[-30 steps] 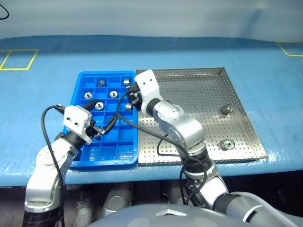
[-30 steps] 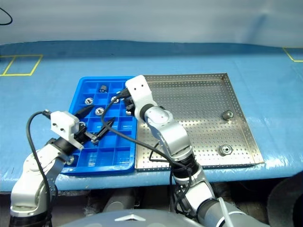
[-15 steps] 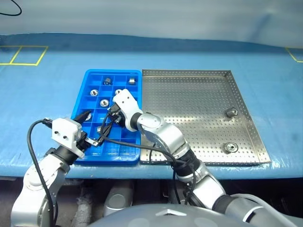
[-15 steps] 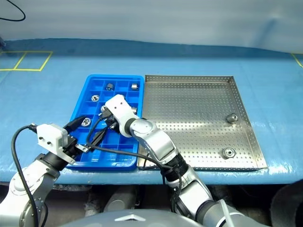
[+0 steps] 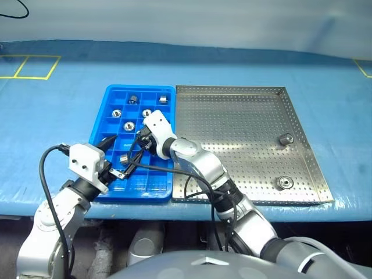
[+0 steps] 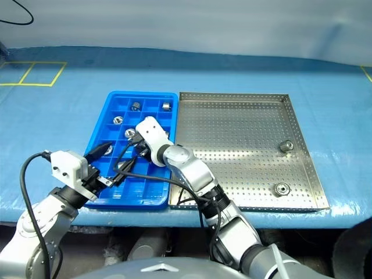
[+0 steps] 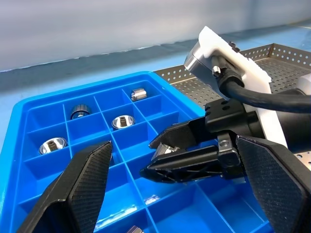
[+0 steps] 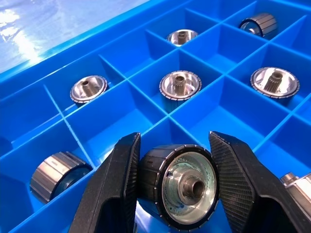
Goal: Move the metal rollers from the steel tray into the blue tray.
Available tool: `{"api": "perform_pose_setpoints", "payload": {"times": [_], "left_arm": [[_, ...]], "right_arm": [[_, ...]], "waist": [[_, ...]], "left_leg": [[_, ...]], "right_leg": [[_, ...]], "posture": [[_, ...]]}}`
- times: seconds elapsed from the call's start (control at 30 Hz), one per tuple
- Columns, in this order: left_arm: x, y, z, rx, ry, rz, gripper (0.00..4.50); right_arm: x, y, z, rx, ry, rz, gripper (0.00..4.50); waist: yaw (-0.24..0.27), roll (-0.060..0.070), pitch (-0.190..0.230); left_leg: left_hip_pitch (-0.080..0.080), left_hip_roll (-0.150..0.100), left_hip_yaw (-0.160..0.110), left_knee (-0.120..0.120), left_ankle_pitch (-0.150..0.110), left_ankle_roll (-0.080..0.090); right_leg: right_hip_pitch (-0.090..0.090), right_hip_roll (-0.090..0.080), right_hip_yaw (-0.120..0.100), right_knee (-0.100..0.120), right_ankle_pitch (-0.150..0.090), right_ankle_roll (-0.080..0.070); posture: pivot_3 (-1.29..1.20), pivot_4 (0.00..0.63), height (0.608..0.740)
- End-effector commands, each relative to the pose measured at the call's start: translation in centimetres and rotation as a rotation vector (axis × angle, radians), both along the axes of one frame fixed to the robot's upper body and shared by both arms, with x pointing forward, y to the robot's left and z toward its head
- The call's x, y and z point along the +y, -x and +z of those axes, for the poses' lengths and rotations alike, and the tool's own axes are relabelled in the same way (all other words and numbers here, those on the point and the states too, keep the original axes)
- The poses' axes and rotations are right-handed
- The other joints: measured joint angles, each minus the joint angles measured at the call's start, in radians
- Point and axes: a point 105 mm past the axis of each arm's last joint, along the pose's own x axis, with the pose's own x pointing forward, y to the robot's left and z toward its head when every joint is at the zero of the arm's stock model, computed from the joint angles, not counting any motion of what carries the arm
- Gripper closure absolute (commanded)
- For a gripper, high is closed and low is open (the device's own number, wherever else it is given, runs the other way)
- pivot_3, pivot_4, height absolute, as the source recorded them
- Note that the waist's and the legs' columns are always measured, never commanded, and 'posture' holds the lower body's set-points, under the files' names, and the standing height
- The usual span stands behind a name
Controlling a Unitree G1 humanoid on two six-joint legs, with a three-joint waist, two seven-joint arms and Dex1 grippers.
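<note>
My right gripper (image 8: 173, 160) is shut on a metal roller (image 8: 182, 187), low over a cell near the front of the blue tray (image 5: 148, 187). Several other rollers lie in the tray's cells, among them one at the back (image 5: 133, 98) and one in the middle (image 8: 179, 83). In the steel tray (image 5: 244, 122), to the right, lie two rollers, one near the right rim (image 5: 285, 138) and one closer to the front (image 5: 283, 182). My left gripper (image 5: 114, 157) is open over the blue tray's front left cells, its fingers (image 7: 82, 184) spread either side of the right gripper (image 7: 189, 153).
Both trays sit side by side on a blue table covering (image 5: 52, 116). Yellow tape marks (image 5: 35, 67) lie at the far left. Black cables (image 5: 174, 174) loop from both wrists, the right one's across the blue tray's right side and the left one's to the left of the tray.
My right gripper has come down and leftward with the roller, from the blue tray's right side to its front middle cells. The left gripper stays open but has moved a little left and toward the front. The camera view has shifted.
</note>
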Motion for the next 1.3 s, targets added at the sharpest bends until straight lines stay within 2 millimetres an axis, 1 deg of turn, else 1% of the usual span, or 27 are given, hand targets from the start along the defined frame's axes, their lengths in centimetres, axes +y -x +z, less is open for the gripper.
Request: {"api": "perform_pose_setpoints", "payload": {"times": [0.03,0.1,0.23,0.33,0.37,0.43,0.53,0.6,0.73,0.77,0.87,0.93,0.97,1.0,1.03,1.1,1.17,1.23,1.3], "left_arm": [[-0.7,0.2,1.2,-0.042,0.0,-0.036,0.0],[-0.9,0.1,1.1,-0.039,0.002,-0.047,0.0],[-1.2,0.0,1.0,-0.037,0.002,-0.059,0.0],[-1.4,0.0,1.0,-0.034,0.006,-0.071,0.0],[-1.5,0.0,1.0,-0.033,0.007,-0.072,0.0],[-1.6,0.0,0.9,-0.029,0.007,-0.08,0.0],[-1.8,-0.2,0.9,-0.029,0.01,-0.094,0.0],[-2.0,-0.3,0.9,-0.031,0.011,-0.108,0.0],[-2.6,-0.7,1.1,-0.035,0.013,-0.153,0.0],[-2.7,-0.9,1.2,-0.036,0.015,-0.163,0.0],[-3.4,-1.5,1.3,-0.035,0.019,-0.211,0.0],[-3.8,-1.9,1.3,-0.035,0.023,-0.24,0.0],[-4.1,-2.0,1.3,-0.034,0.025,-0.252,0.0],[-4.4,-2.2,1.3,-0.033,0.029,-0.265,0.0],[-4.6,-2.4,1.2,-0.032,0.032,-0.278,0.0],[-5.1,-2.6,1.1,-0.027,0.039,-0.309,0.0],[-5.6,-2.8,1.0,-0.022,0.044,-0.336,0.0],[-6.1,-3.0,0.9,-0.016,0.05,-0.361,0.0],[-6.4,-3.1,0.8,-0.01,0.05,-0.386,0.0]], "right_arm": [[1.6,0.0,1.8,-0.016,-0.059,0.03,2.6],[1.9,0.2,1.4,0.0,-0.059,0.039,2.6],[2.8,0.8,1.9,-0.006,-0.078,0.069,2.6],[3.0,0.6,1.7,-0.019,-0.07,0.065,2.6],[2.9,0.3,1.5,-0.023,-0.062,0.055,1.88],[2.5,-0.2,1.2,-0.026,-0.058,0.028,1.29],[1.7,-0.8,1.5,-0.024,-0.08,-0.01,0.33],[0.8,-1.2,2.0,-0.04,-0.097,-0.037,0.33],[-1.9,-1.9,4.1,-0.085,-0.146,-0.131,0.33],[-3.1,-2.2,4.7,-0.098,-0.161,-0.175,0.33],[-7.8,-2.8,6.4,-0.148,-0.162,-0.346,0.33],[-11.3,-3.0,6.8,-0.167,-0.136,-0.467,0.33],[-12.8,-2.9,6.9,-0.175,-0.114,-0.52,0.33],[-14.9,-2.8,6.7,-0.187,-0.072,-0.59,0.33],[-16.5,-2.6,6.6,-0.193,-0.037,-0.641,0.33],[-19.8,-1.7,5.7,-0.16,0.041,-0.741,0.33],[-22.3,-0.4,5.0,-0.12,0.098,-0.804,0.33],[-24.0,1.2,4.4,-0.063,0.142,-0.839,0.33],[-25.3,2.8,4.1,-0.018,0.188,-0.851,0.33]], "waist": [[0.0,0.0,0.0],[0.002,0.0,0.0],[0.002,0.0,0.0],[0.001,0.0,0.0],[0.001,0.0,0.0],[0.001,0.0,0.0],[0.004,0.0,0.0],[0.004,0.0,0.0],[-0.001,0.0,0.0],[-0.006,0.0,0.0],[-0.013,0.0,0.0],[-0.021,0.0,0.0],[-0.026,0.0,0.0],[-0.035,0.0,0.0],[-0.039,0.0,0.0],[-0.056,0.0,0.0],[-0.07,0.0,0.0],[-0.087,0.001,0.0],[-0.104,0.001,0.0]], "left_leg": [[0.0,0.0,0.0,0.0,0.0,0.0],[0.0,0.0,0.0,0.0,0.0,0.0],[0.0,0.0,0.0,0.0,0.0,0.0],[0.0,0.0,-0.001,0.0,0.0,0.0],[0.0,0.0,-0.001,0.0,0.0,0.0],[0.001,0.0,-0.001,0.0,0.0,0.0],[0.001,0.0,-0.002,0.0,0.0,0.0],[0.001,-0.001,-0.002,0.0,0.0,0.0],[0.001,-0.001,-0.002,0.0,0.001,0.0],[0.001,-0.001,-0.002,0.0,0.001,0.0],[0.0,0.0,-0.003,0.0,0.002,-0.002],[0.0,-0.001,-0.003,0.0,0.003,-0.003],[0.0,-0.001,-0.003,-0.001,0.003,-0.003],[0.0,-0.001,-0.002,-0.001,0.003,-0.002],[-0.001,-0.001,-0.001,0.0,0.002,-0.002],[-0.001,-0.001,0.0,0.0,0.002,-0.001],[-0.001,-0.001,0.002,-0.001,0.001,0.0],[-0.001,0.0,0.002,-0.001,0.0,0.001],[-0.001,0.0,0.003,-0.001,-0.002,0.006]], "right_leg": [[0.0,0.0,0.0,0.0,0.0,0.0],[0.0,0.0,0.0,0.0,0.0,0.0],[0.001,0.0,0.0,0.0,0.0,0.0],[0.001,0.0,-0.001,0.0,0.0,0.0],[0.001,0.0,-0.001,0.0,0.0,0.0],[0.001,0.0,-0.001,0.0,0.0,0.0],[0.002,0.0,-0.001,0.0,0.0,0.0],[0.002,0.0,-0.001,0.0,0.0,0.0],[0.002,-0.001,-0.002,0.0,0.0,-0.001],[0.002,-0.001,-0.001,0.0,0.0,-0.001],[0.001,0.0,-0.002,0.0,0.0,-0.001],[0.001,-0.001,-0.002,0.0,0.001,-0.002],[0.002,-0.001,-0.002,-0.001,0.001,-0.002],[0.002,-0.002,-0.002,-0.001,0.001,-0.003],[0.002,-0.002,-0.002,-0.002,0.002,-0.003],[0.001,-0.003,-0.002,-0.002,0.002,-0.004],[0.001,-0.004,-0.002,-0.002,0.003,-0.004],[0.001,-0.004,-0.002,-0.001,0.003,-0.004],[0.0,-0.004,-0.002,-0.001,0.003,-0.003]], "posture": [[0.27,0.15,0.74],[0.27,0.15,0.74],[0.27,0.15,0.74],[0.27,0.15,0.74],[0.27,0.15,0.74],[0.26,0.15,0.74],[0.24,0.15,0.74],[0.22,0.15,0.74],[0.16,0.15,0.74],[0.16,0.15,0.74],[0.1,0.15,0.74],[0.07,0.15,0.74],[0.05,0.15,0.74],[0.04,0.15,0.74],[0.01,0.15,0.74],[-0.01,0.15,0.74],[-0.03,0.15,0.74],[-0.06,0.15,0.74],[-0.06,0.15,0.74]]}}
